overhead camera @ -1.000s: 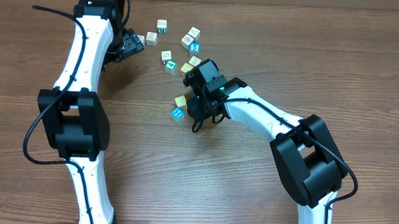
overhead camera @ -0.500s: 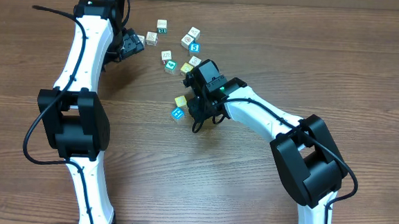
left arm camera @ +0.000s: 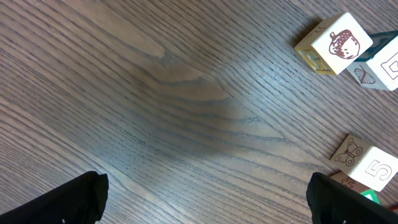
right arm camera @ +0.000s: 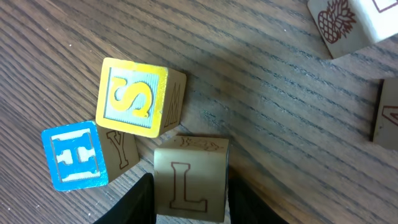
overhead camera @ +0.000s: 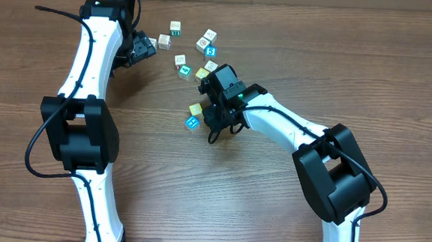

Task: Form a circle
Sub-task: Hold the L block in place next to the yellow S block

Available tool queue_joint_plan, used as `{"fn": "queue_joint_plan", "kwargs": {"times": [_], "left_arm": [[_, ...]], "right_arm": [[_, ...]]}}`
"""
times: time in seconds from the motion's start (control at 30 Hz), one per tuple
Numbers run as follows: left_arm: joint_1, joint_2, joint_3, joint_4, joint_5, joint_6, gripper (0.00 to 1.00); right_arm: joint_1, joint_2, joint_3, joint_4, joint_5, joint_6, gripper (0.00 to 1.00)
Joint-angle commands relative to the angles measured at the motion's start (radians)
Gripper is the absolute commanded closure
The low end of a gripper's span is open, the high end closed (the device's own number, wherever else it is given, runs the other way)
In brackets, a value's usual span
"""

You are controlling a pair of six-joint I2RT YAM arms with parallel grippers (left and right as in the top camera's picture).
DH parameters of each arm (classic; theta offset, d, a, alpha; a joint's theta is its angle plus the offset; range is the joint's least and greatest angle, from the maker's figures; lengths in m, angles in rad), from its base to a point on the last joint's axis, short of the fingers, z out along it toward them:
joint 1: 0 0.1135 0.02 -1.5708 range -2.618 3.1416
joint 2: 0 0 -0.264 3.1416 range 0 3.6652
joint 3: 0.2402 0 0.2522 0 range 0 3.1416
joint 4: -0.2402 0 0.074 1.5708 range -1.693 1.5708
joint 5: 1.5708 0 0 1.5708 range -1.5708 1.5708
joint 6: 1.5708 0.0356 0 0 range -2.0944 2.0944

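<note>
The brown wooden table (left arm camera: 155, 93) fills most of the picture. The left gripper (left arm camera: 214, 202) hangs above it. Its two black fingers (left arm camera: 74, 199) peek in at the bottom corners, far apart, with only bare wood between them. A soft shadow lies on the wood in the middle. Up in the right corner sits the acorn cube (left arm camera: 339, 43), white on top with a brown acorn and a yellow side. The edge cube (left arm camera: 385, 65) is just beside it, cut off by the picture's side, with a teal rim. Lower on the right sits the number cube (left arm camera: 373, 169), showing a 5, with a butterfly on its side. A green bit (left arm camera: 369, 198) shows just under it.
</note>
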Motion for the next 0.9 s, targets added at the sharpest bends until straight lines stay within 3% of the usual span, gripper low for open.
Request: {"fn": "queue_joint_plan", "kwargs": {"times": [0.0, 0.87], "left_arm": [[0.000, -0.011, 0.015, -0.001, -0.009, 0.002, 0.00], [0.000, -0.011, 0.015, -0.001, -0.009, 0.002, 0.00]], "right_arm": [[0.001, 0.014, -0.010, 0.006, -0.008, 0.000, 0.67], [0.001, 0.014, -0.010, 0.010, -0.013, 0.000, 0.66]]}}
